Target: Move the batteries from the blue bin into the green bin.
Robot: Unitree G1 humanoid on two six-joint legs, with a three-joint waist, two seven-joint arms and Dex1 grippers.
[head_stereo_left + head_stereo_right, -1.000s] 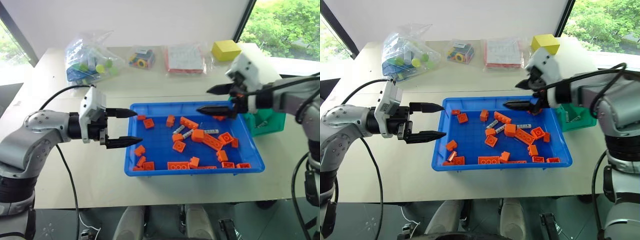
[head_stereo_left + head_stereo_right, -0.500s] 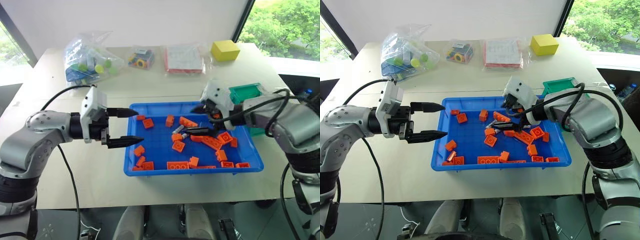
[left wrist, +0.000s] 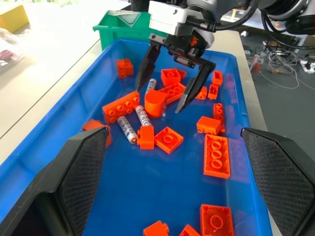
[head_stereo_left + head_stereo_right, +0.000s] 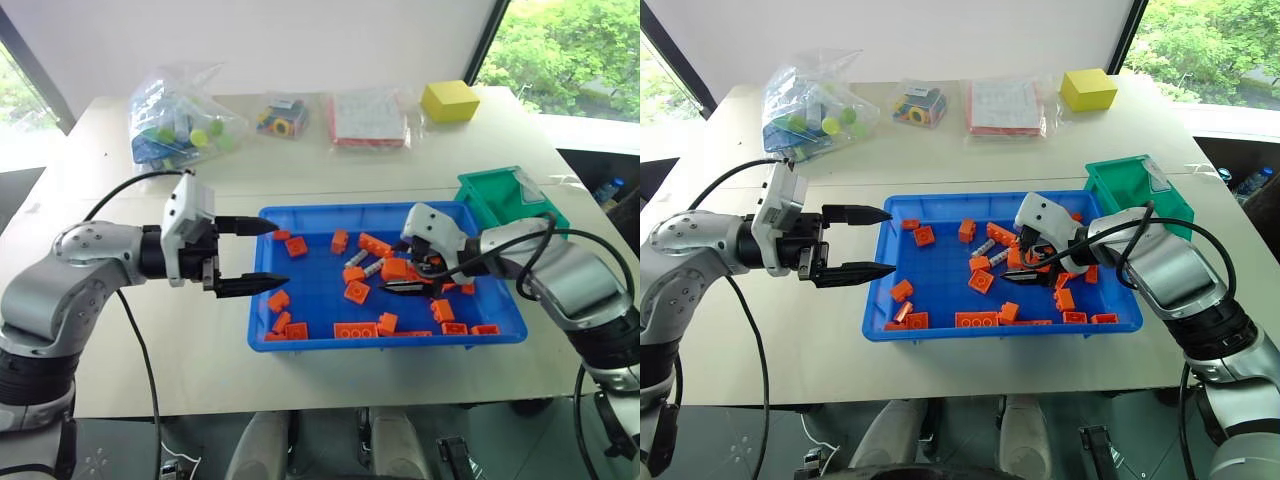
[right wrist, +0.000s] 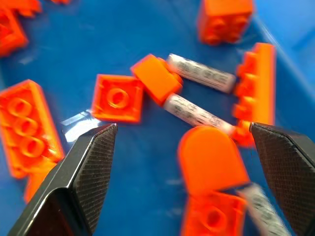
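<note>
Right end effector (image 3: 167,96) lowered, spread above batteries (image 3: 135,123), blue bin (image 4: 390,340)

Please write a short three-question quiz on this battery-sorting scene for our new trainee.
1. True or false: the right pincer is shut on a battery.
2. Where do the batteries lie? A) in the blue bin B) in the green bin C) on the bare table
3. Fill in: the left pincer hovers open beside the ___ bin's rim.

Key: 1 false, it is open above the bricks and batteries. 2 A. 3 blue.
</note>
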